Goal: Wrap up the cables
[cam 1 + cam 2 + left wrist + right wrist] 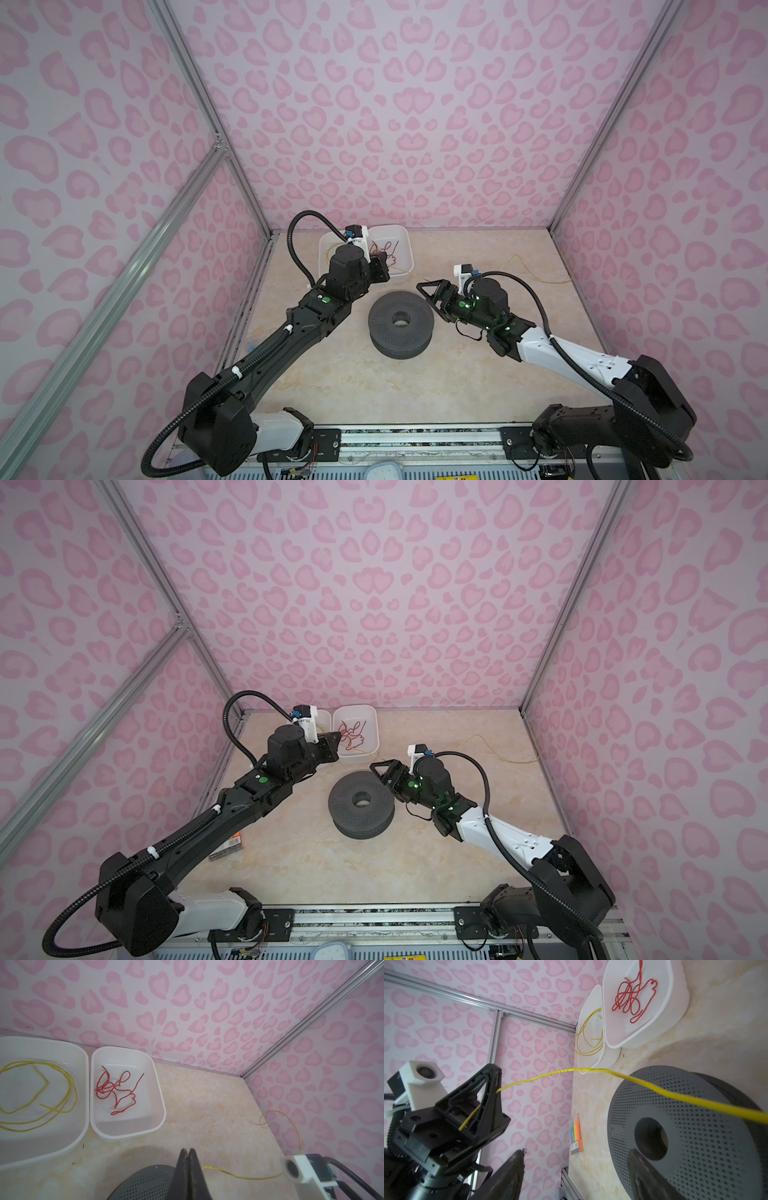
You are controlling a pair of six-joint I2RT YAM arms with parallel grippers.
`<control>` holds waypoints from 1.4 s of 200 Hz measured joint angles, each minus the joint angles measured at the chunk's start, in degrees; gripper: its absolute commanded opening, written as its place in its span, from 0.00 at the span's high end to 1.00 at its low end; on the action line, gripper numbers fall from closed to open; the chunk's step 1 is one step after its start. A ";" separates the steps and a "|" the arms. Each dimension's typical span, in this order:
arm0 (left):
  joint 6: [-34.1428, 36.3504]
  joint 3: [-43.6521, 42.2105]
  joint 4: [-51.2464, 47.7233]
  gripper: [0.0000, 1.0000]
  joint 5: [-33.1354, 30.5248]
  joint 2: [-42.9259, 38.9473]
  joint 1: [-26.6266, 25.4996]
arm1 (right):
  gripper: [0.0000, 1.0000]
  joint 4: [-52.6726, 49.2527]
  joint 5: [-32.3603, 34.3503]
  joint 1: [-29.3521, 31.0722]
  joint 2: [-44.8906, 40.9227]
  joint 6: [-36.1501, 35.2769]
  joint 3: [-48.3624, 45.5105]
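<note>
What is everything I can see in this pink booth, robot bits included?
grey perforated plastic spool: one, lying flat mid-table.
white plastic trays: two, side by side at the back; left tray, right tray.
thin yellow wires: loose loops, number unclear, in the left tray.
thin red wire: tangled, in the right tray.
long yellow wire: one, from the left gripper across to the table's right side.
pack of coloured pens: one, left table edge.
beige marble-look table: one.
pink spotted walls: three sides.
left gripper: black, shut on the long yellow wire.
right gripper: black, open, beside the spool.
</note>
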 measured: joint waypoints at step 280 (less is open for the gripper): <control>0.39 0.94 5.46 0.23 5.16 -6.14 2.32 | 1.00 32.06 13.62 2.67 17.49 20.59 5.44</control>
